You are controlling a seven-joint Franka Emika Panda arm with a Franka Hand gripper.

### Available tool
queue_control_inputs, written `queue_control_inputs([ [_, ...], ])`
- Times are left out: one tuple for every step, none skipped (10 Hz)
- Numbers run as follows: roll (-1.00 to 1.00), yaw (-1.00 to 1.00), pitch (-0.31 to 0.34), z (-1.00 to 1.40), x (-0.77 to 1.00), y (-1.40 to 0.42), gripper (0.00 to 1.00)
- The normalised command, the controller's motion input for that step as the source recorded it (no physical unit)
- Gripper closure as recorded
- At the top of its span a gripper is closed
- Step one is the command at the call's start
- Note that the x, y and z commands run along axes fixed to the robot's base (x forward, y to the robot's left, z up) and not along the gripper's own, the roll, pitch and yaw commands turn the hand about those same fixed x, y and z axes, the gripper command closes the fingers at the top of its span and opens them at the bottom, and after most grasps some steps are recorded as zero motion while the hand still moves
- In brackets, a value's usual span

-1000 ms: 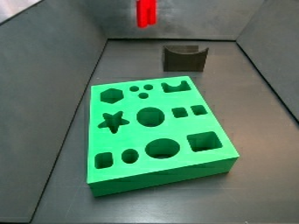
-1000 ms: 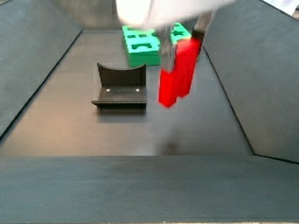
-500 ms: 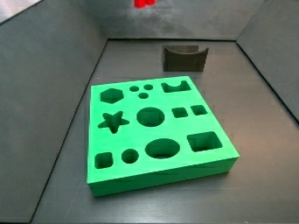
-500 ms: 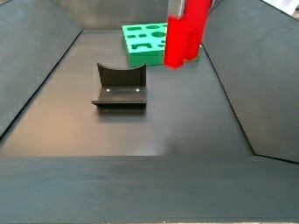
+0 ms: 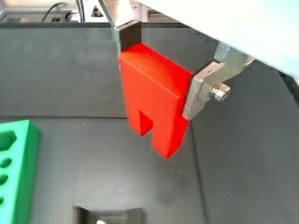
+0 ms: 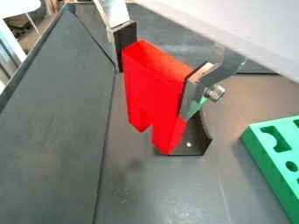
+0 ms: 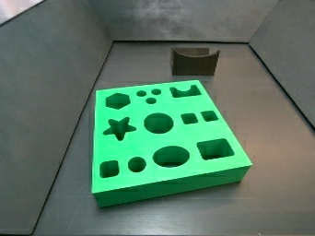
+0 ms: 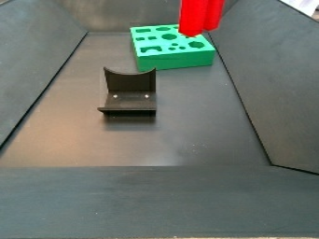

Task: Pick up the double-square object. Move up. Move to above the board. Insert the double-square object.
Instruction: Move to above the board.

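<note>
Claw: mine, clamped on the red block; in both wrist views my two silver fingers press its opposite faces near the upper end. High above the desk; not seen in the side view with the full board.
Red block: the double-square piece, hanging upright in my grip, prongs pointing down with the notch between them plain in both wrist views. In a side view only its lower end shows at the frame's top edge, clear of everything below.
Board: green slab lying flat on the desk, cut-outs facing up: hexagon, star, circles, squares, oval. In a side view it sits at the far end of the desk, beyond the fixture. A corner of it shows in both wrist views, off to one side of the block, not under it.
Fixture: dark bracket on its base plate, standing on the desk, well apart from the board; at the back of the desk in a side view. In a wrist view it shows just behind the block's lower end.
Desk: dark grey floor with sloped walls.
Block vs. board: apart, block in the air.
</note>
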Motion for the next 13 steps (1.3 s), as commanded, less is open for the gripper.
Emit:
queue_control_inputs([
  [0.03,-1.00,0.120,0.10,0.05,-1.00,1.00],
  [0.04,-1.00,0.114,0.11,0.05,-1.00,1.00],
  [0.03,-1.00,0.109,0.11,0.05,-1.00,1.00],
  [0.03,-1.00,0.112,0.11,0.05,-1.00,1.00],
  [0.03,-1.00,0.116,0.11,0.05,-1.00,1.00],
  [0.02,-1.00,0.122,0.12,0.05,-1.00,1.00],
  [0.01,-1.00,0.142,0.12,0.05,-1.00,1.00],
  [-0.01,-1.00,0.164,0.13,0.05,-1.00,1.00],
  [-0.01,-0.91,0.172,0.13,0.06,-1.00,1.00],
  [-0.04,-0.46,0.154,0.13,0.07,-1.00,1.00],
  [-0.04,-0.30,0.148,0.14,0.08,-1.00,1.00],
  [-0.04,-0.11,0.140,0.14,0.09,-1.00,1.00],
  [-0.02,-0.04,0.126,0.14,0.11,-1.00,1.00],
])
